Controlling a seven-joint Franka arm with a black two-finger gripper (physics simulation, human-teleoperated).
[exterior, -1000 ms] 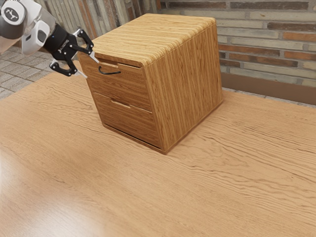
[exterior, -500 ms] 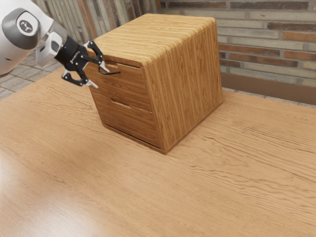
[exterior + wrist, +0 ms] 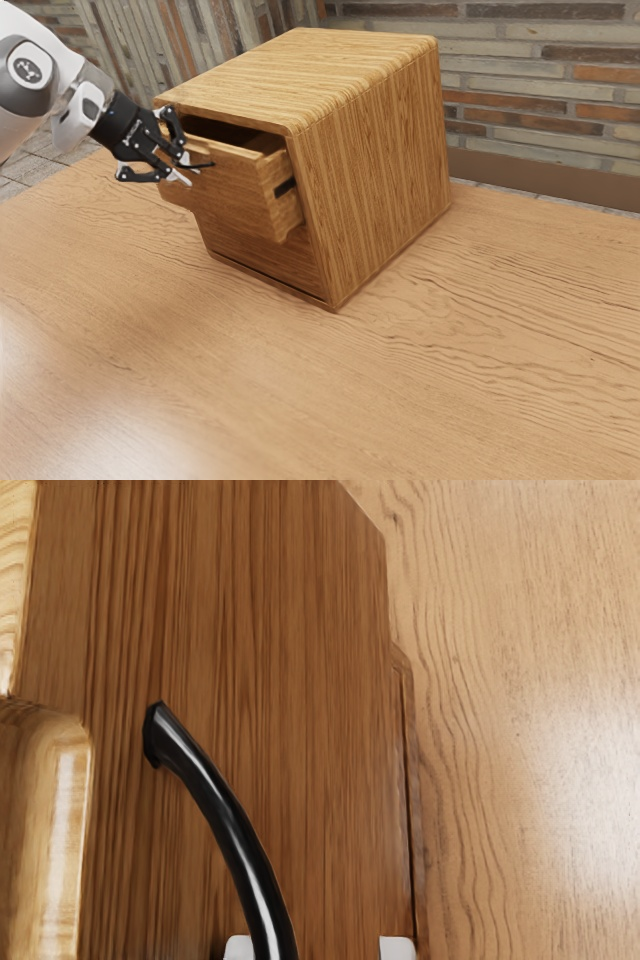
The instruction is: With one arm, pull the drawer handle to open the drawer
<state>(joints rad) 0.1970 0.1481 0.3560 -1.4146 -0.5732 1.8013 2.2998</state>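
Note:
A wooden cabinet stands on the table with its top drawer slid partway out toward the exterior view's left. A thin black handle sits on that drawer's front. My black gripper is at the handle, its fingers on either side of it. From the wrist, the curved handle runs down the drawer front and passes next to one white fingertip pad. The other pad stands apart from it, so the gripper is open around the handle. The lower drawer is shut.
The wooden table spreads wide in front of and beside the cabinet. A brick wall runs behind it. The arm comes in at the upper left of the exterior view.
The top drawer has slid out from shut to partly open. My gripper reached the handle, then drew back toward the exterior view's left with it.

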